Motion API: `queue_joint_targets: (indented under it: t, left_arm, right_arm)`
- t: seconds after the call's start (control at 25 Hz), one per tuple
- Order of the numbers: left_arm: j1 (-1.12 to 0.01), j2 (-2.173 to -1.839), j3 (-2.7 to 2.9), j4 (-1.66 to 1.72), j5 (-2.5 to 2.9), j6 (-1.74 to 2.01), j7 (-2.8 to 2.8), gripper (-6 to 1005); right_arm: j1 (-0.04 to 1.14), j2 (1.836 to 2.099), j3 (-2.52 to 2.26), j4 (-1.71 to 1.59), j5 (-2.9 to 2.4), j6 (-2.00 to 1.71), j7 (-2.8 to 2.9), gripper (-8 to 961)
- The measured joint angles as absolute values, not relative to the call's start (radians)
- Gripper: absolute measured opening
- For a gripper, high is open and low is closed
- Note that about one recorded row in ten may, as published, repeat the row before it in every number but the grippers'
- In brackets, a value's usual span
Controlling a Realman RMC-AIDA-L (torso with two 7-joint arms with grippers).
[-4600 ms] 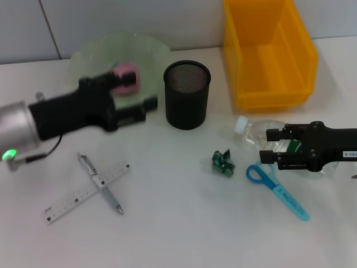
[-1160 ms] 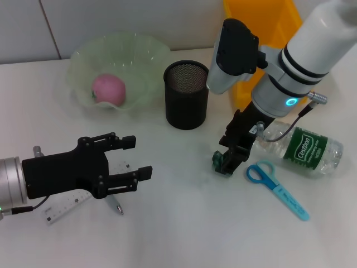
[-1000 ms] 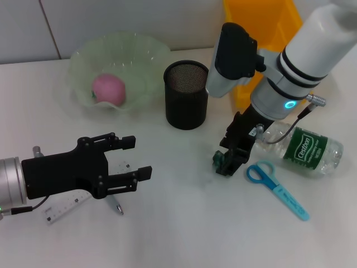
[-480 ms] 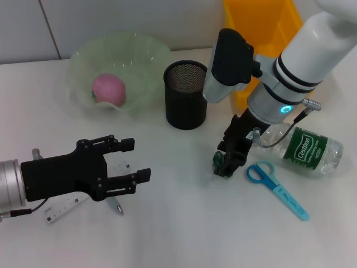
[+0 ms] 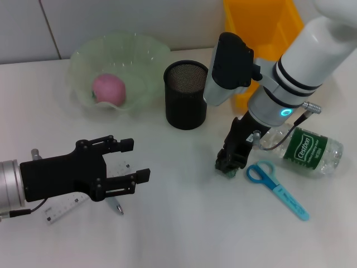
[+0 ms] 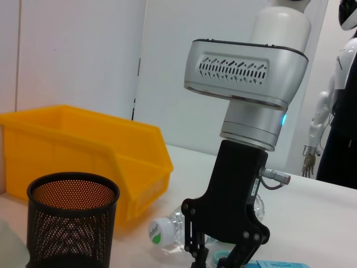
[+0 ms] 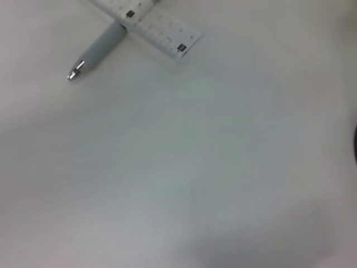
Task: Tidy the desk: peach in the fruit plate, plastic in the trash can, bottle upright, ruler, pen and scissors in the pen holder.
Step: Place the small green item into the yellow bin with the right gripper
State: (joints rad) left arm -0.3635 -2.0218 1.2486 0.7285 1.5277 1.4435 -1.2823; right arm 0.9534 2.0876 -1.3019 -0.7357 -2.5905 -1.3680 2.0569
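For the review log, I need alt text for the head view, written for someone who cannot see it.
The right hand reaches down over the green plastic scrap beside the blue scissors and the lying bottle. The open left hand hovers above the ruler and pen. Behind stand the pen holder, a yellow bin and the fruit plate holding the peach.

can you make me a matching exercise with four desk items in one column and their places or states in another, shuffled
Items:
1. peach
2. bottle
3. scissors
4. pen holder

Places or states:
A. lying on its side
B. in the green fruit plate
C. standing upright, nothing in it
D. flat on the desk, near the right gripper

Pairs: 1-B, 2-A, 3-D, 4-C
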Motion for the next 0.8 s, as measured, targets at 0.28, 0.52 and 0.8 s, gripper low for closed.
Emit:
queue_joint_targets:
  t: [0.28, 0.52, 0.8]
  left_arm:
    - [-0.363, -2.02, 1.249, 0.729, 1.528, 1.443, -1.282, 759]
    - [-0.362, -2.019, 1.249, 0.729, 1.528, 1.444, -1.282, 758]
    - [-0.361, -2.017, 1.249, 0.729, 1.528, 1.443, -1.282, 757]
  right_arm:
    - [0.892, 2.081, -1.29, -0.853, -2.5, -1.432, 2.054, 176]
    - [0.745, 2.079, -1.25, -1.108, -2.377, -1.528, 2.045, 127]
    - [0.59, 2.078, -0.924, -1.216, -2.095, -1.597, 1.886, 116]
